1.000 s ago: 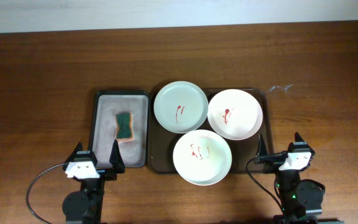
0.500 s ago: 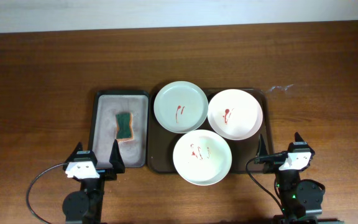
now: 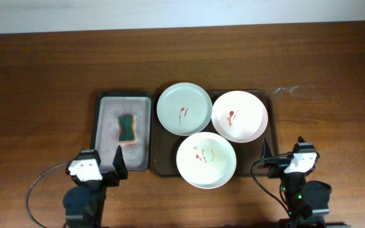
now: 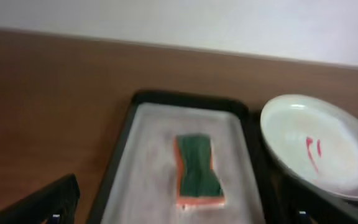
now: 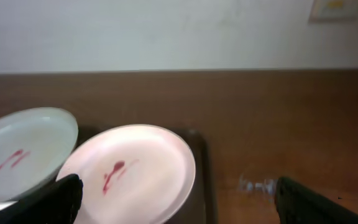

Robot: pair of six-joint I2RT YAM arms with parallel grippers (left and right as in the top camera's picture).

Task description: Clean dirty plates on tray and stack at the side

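From overhead, the dark wood-grain counter [image 3: 43, 76] fills the frame, with a strip of pale wall [image 3: 182, 12] along its far edge and a small whitish scuff [image 3: 287, 90] just beyond the tray [image 3: 164, 163]. All 3 dirty plates rest on that tray, each streaked red: a pale green plate [image 3: 184, 109] at the far left, a pink plate [image 3: 239, 116] at the far right, and a white plate [image 3: 206, 159] nearest the arms, overhanging the near rim. Just to the left lies a grey tray [image 3: 105, 107] carrying a green sponge [image 3: 127, 128]. The left fingers [image 3: 118, 159] sit spread by the grey tray's near edge, and the right fingers [image 3: 266, 149] spread at the tray's near right corner, both holding nothing. The left wrist view, blurred, shows the sponge on the grey tray, the green plate at right, then brown counter and pale wall behind. The right wrist view shows the green and pink plates, the scuff on bare wood, and a plain wall with a small yellowish patch [image 5: 337, 7].
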